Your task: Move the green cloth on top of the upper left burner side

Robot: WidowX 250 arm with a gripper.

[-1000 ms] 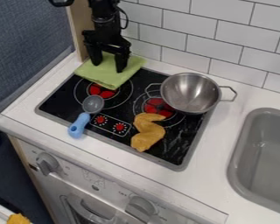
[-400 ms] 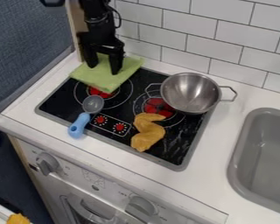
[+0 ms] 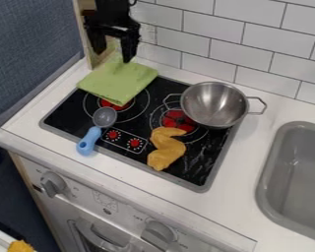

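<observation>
Stovetop [image 3: 202,178]: target's far left.
Green cloth [image 3: 118,83]: flat over far-left corner, partly on counter.
Burner [image 3: 106,104]: only partly covered, I judge.
Gripper [image 3: 112,56]: fingers apart, at cloth's far edge. I'd lower square, pinch lightly, ease near-right, release, lift straight.
Spoon [image 3: 89,140]: just near side, I'd avoid bumping it.

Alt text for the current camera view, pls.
Open black gripper near the back of a green cloth partly covering a toy stove's upper-left burner. Blue-handled spoon, yellow-orange lumpy piece and two-handled metal pot also there; gray sink at right.
</observation>
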